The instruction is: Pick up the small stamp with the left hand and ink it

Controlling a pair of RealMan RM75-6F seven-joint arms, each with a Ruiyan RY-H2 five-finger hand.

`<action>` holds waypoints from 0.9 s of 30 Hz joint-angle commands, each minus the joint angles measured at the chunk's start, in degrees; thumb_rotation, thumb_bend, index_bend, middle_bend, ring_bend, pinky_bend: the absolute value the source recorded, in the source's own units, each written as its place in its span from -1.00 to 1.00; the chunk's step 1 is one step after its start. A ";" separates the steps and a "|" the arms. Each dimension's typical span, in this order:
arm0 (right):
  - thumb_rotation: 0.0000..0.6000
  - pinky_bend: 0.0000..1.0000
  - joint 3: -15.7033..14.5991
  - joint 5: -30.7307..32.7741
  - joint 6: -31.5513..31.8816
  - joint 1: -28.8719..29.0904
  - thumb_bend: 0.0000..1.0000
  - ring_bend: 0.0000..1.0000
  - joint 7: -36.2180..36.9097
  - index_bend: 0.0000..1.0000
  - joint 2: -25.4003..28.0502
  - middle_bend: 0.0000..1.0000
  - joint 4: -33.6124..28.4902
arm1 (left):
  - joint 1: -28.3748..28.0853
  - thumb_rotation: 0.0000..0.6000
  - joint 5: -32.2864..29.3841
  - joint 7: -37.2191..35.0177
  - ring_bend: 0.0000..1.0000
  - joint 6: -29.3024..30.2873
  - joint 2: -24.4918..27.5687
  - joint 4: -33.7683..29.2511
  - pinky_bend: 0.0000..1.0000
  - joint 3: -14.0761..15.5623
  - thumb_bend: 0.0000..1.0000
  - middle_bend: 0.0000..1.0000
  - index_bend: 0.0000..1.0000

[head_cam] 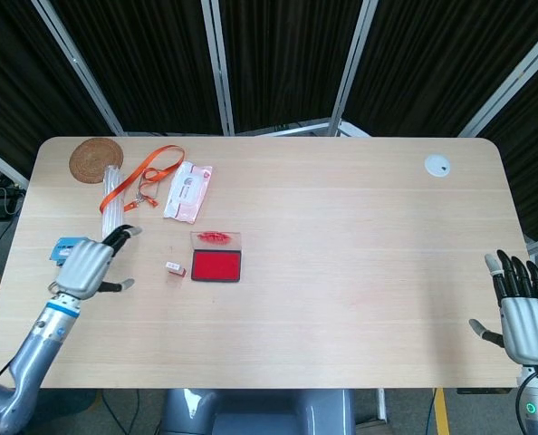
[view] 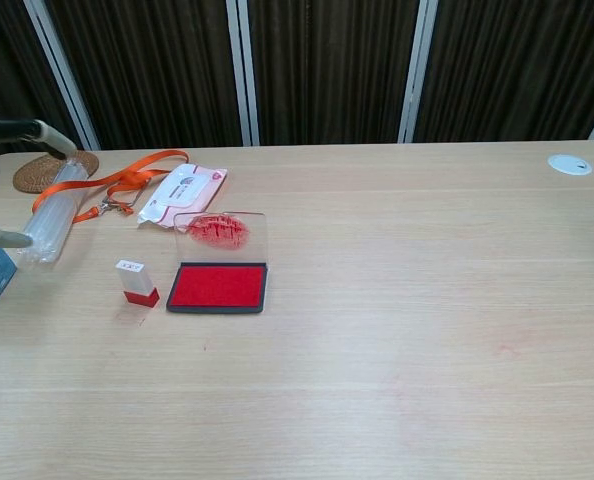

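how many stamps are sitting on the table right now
1. The small white stamp with a red base stands upright just left of the open red ink pad, not touching it. None other shows in either view.

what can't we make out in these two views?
- Blue box: head view, mostly hidden under the left hand; chest view, cut by the left edge.
- Left hand: chest view shows only fingertips at the edge.
- Small white-and-red stamp: top label too small to read.
- Right hand: absent from chest view.
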 commanded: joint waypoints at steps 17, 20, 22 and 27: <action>1.00 -1.00 0.39 3.12 -1.14 -0.73 -1.00 -1.00 0.55 -1.00 0.35 -1.00 1.99 | -7.73 1.00 -5.98 2.07 0.68 -7.75 -15.92 17.15 0.73 1.28 -0.50 -0.27 -0.21; 1.00 -1.00 0.44 3.31 -1.40 -0.62 -1.00 -1.00 0.38 -1.00 0.24 -1.00 2.07 | -8.00 1.00 -5.84 1.61 0.68 -7.68 -17.06 18.93 0.73 1.63 -0.49 -0.23 -0.18; 1.00 -1.00 0.48 3.49 -1.60 -0.54 -1.00 -1.00 0.31 -1.00 0.17 -1.00 2.18 | -8.18 1.00 -5.74 1.36 0.68 -7.58 -17.76 20.01 0.73 1.80 -0.49 -0.23 -0.18; 1.00 -1.00 0.62 4.03 -2.09 -0.39 -1.00 -1.00 0.18 -1.00 0.05 -1.00 2.46 | -8.59 1.00 -5.50 0.51 0.68 -7.37 -18.94 21.69 0.73 2.03 -0.49 -0.22 -0.17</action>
